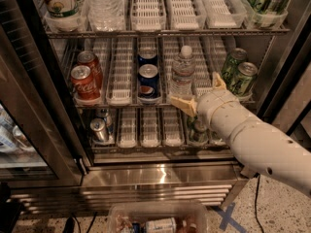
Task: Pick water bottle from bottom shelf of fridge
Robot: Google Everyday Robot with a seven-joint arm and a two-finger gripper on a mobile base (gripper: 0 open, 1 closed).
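Note:
The fridge stands open, with wire racks and white slotted lane trays. The water bottle, small, clear and ribbed with a white cap, stands upright in a lane on the second rack from the bottom, right of centre. My gripper is in front of that rack, just right of the bottle and slightly below it. It is open and empty. One tan finger points left under the bottle's base and the other points up. My white arm comes in from the lower right.
Coke cans and Pepsi cans stand left of the bottle and green cans to its right. Silver cans and a dark can sit on the lowest rack. The glass door at left is closed. A clear bin sits on the floor.

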